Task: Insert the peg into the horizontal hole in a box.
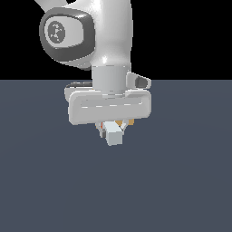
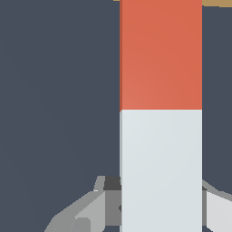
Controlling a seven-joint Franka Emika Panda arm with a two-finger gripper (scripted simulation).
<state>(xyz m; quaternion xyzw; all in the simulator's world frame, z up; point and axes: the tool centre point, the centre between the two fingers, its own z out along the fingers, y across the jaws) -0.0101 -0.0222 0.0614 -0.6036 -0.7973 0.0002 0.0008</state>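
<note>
The peg (image 2: 161, 113) fills the wrist view, its orange-red half pointing away from the camera and its pale grey-white half toward it. My gripper (image 2: 158, 213) is shut on the pale half, with grey fingers (image 2: 86, 213) showing on either side. Beyond the orange-red end, a thin tan strip of the box (image 2: 218, 2) shows at the frame's edge. The hole is hidden. In the exterior view the peg's pale end (image 1: 114, 135) faces the camera under the gripper (image 1: 114, 131), low over the floor. Small orange-tan patches of the box (image 1: 130, 122) peek out behind the hand.
The white arm (image 1: 108, 41) stands over the hand and hides most of what lies behind it. A flat dark blue-grey floor (image 1: 45, 181) spreads on all sides.
</note>
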